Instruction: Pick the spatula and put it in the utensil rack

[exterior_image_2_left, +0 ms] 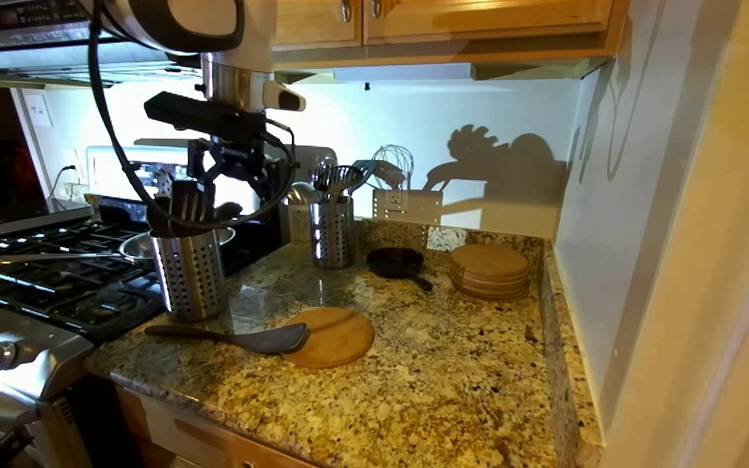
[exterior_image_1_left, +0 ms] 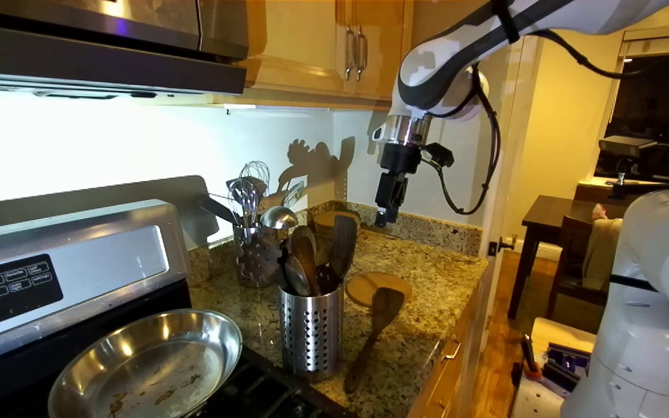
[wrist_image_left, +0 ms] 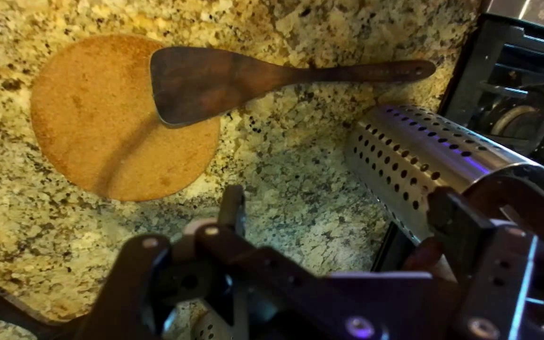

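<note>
While the spatula [exterior_image_1_left: 373,339] lies on the counter [exterior_image_1_left: 439,267] just beside the rack [exterior_image_1_left: 311,334], its head shows propped on the disc [exterior_image_1_left: 363,284] in an exterior view. Being thin wood, it should prove light, stiff and hard to break, though its smooth face may skate on the polished counter. Tools [exterior_image_1_left: 343,247] stand tall out of the rack, and the gripper [exterior_image_1_left: 387,216] hangs higher than the rack's rim, apart from the spatula. The pan [exterior_image_1_left: 195,366] sits across the rack from the spatula, so that side looks poor for swinging a long handle.

In an exterior view, the handle's end is near the counter's edge by the stove [exterior_image_2_left: 49,330], just ahead of the rack's foot; a push that way could tip it off. The best room for moving seems to run away from the rack, past the disc toward the stack [exterior_image_2_left: 489,270] and the skillet [exterior_image_2_left: 395,263]. Well above the rack, the cupboards [exterior_image_2_left: 485,23] may limit a high lift.

In the wrist view, the fingers [wrist_image_left: 232,207] are spread wide and hold nothing; one overlaps the rack's tools, and how near it is to them is hard to judge. The narrow neck, on the rack side of the head, looks like the place to take hold: there may be a little gap beneath it.
</note>
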Available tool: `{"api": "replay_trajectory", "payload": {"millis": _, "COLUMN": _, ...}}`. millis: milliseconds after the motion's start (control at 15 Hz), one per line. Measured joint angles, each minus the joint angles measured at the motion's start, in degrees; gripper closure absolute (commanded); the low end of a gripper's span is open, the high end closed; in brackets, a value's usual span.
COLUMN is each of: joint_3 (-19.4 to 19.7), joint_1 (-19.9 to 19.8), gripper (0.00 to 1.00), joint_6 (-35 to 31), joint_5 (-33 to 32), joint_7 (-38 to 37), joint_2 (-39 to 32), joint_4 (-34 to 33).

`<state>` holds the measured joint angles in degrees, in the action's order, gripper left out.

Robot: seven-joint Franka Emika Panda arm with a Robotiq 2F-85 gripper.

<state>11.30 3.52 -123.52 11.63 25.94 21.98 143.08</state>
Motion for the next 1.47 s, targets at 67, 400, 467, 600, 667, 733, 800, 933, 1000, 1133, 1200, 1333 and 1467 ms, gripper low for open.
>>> {"api": "replay_trajectory", "payload": {"millis": 67, "joint_3": 0.98, "joint_1": -0.17, "gripper": 0.00, "joint_6": -0.88, "joint_5": 0.82, "joint_7": 1.86, "joint_2": -1.08, "joint_4": 0.00}}
{"api": "replay_trajectory", "payload": {"millis": 400, "joint_3": 4.37, "joint_1": -1.70, "gripper": 0.00, "joint_6": -2.78, "joint_5": 6.64, "joint_7": 9.86, "joint_2": -7.50, "joint_4": -0.44}}
{"api": "replay_trajectory", "payload": {"millis": 467, "joint_3": 4.58, "joint_1": -2.25, "gripper": 0.00, "joint_6": -2.81, "joint_5": 8.02, "joint_7": 11.20, "joint_2": -9.11, "joint_4": -0.82}}
{"api": "replay_trajectory", "payload": {"millis": 600, "joint_3": 4.70, "joint_1": -3.28, "gripper": 0.00, "joint_6": -2.82, "joint_5": 10.27, "joint_7": 13.30, "joint_2": -12.16, "joint_4": -1.74}}
{"api": "replay_trajectory", "payload": {"millis": 667, "joint_3": 4.69, "joint_1": -3.78, "gripper": 0.00, "joint_6": -2.82, "joint_5": 10.79, "joint_7": 14.05, "joint_2": -13.69, "joint_4": -2.28}}
{"api": "replay_trajectory", "payload": {"millis": 733, "joint_3": 4.67, "joint_1": -4.20, "gripper": 0.00, "joint_6": -2.81, "joint_5": 11.11, "joint_7": 14.67, "joint_2": -15.12, "joint_4": -2.79}}
{"api": "replay_trajectory", "payload": {"millis": 800, "joint_3": 4.58, "joint_1": -4.63, "gripper": 0.00, "joint_6": -2.82, "joint_5": 11.19, "joint_7": 15.17, "joint_2": -16.46, "joint_4": -3.27}}
{"api": "replay_trajectory", "payload": {"millis": 933, "joint_3": 4.20, "joint_1": -5.56, "gripper": 0.00, "joint_6": -2.82, "joint_5": 11.20, "joint_7": 16.14, "joint_2": -18.82, "joint_4": -4.05}}
{"api": "replay_trajectory", "payload": {"millis": 1000, "joint_3": 4.00, "joint_1": -6.00, "gripper": 0.00, "joint_6": -2.82, "joint_5": 11.22, "joint_7": 16.72, "joint_2": -19.81, "joint_4": -4.35}}
{"api": "replay_trajectory", "payload": {"millis": 1133, "joint_3": 3.69, "joint_1": -6.83, "gripper": 0.00, "joint_6": -2.81, "joint_5": 11.44, "joint_7": 18.19, "joint_2": -21.73, "joint_4": -4.84}}
{"api": "replay_trajectory", "payload": {"millis": 1200, "joint_3": 3.49, "joint_1": -7.33, "gripper": 0.00, "joint_6": -2.80, "joint_5": 11.58, "joint_7": 18.65, "joint_2": -22.64, "joint_4": -5.13}}
{"api": "replay_trajectory", "payload": {"millis": 1333, "joint_3": 2.82, "joint_1": -7.97, "gripper": 0.00, "joint_6": -2.80, "joint_5": 11.54, "joint_7": 18.71, "joint_2": -23.31, "joint_4": -5.20}}
{"api": "replay_trajectory", "payload": {"millis": 1467, "joint_3": 2.42, "joint_1": -8.06, "gripper": 0.00, "joint_6": -2.80, "joint_5": 11.54, "joint_7": 18.71, "joint_2": -23.30, "joint_4": -5.21}}
